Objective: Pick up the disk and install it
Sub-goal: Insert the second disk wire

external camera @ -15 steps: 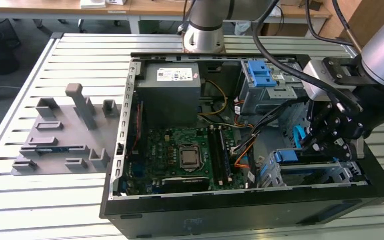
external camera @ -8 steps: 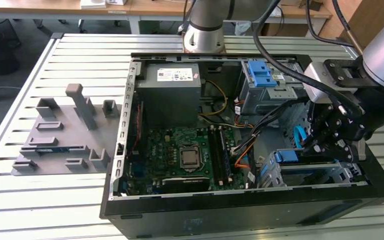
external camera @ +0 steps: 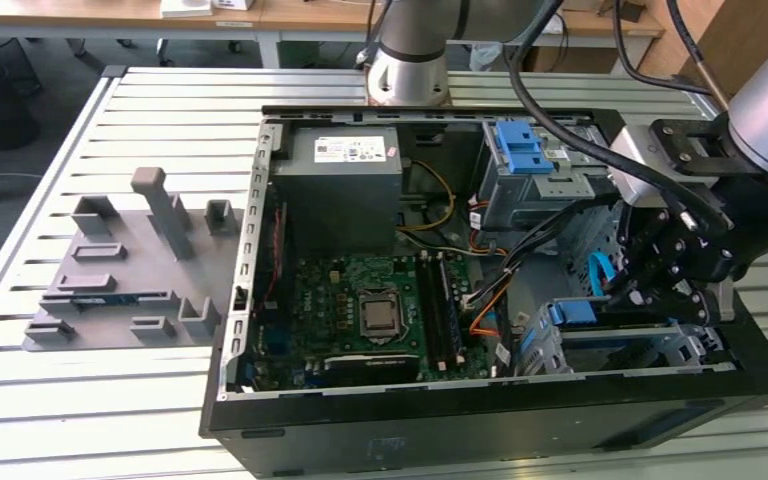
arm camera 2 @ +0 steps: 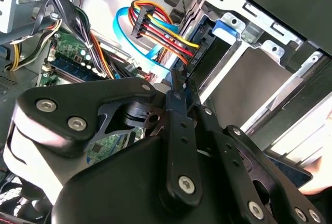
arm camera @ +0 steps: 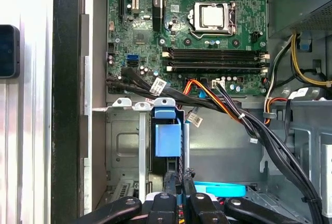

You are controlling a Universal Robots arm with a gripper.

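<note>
Disk seated edge-up in the lower drive cage of the open case.

Gripper closed, fingertips at the disk's rear connector edge; likely dense, rigid, shock-sensitive, best held by the blue bracket sides.

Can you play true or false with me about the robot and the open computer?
1. The computer case lies open on its side. True.
2. The gripper is over the grey tray. False: it is inside the case, at the drive cage with the blue tab, at the exterior view's right. The tray sits outside, at the exterior view's left.
3. The green motherboard is covered by a lid. False: it is bare, with its chip showing.
4. Orange and black cables run across the case. True.
5. The case sits on a slatted metal table. True.
</note>
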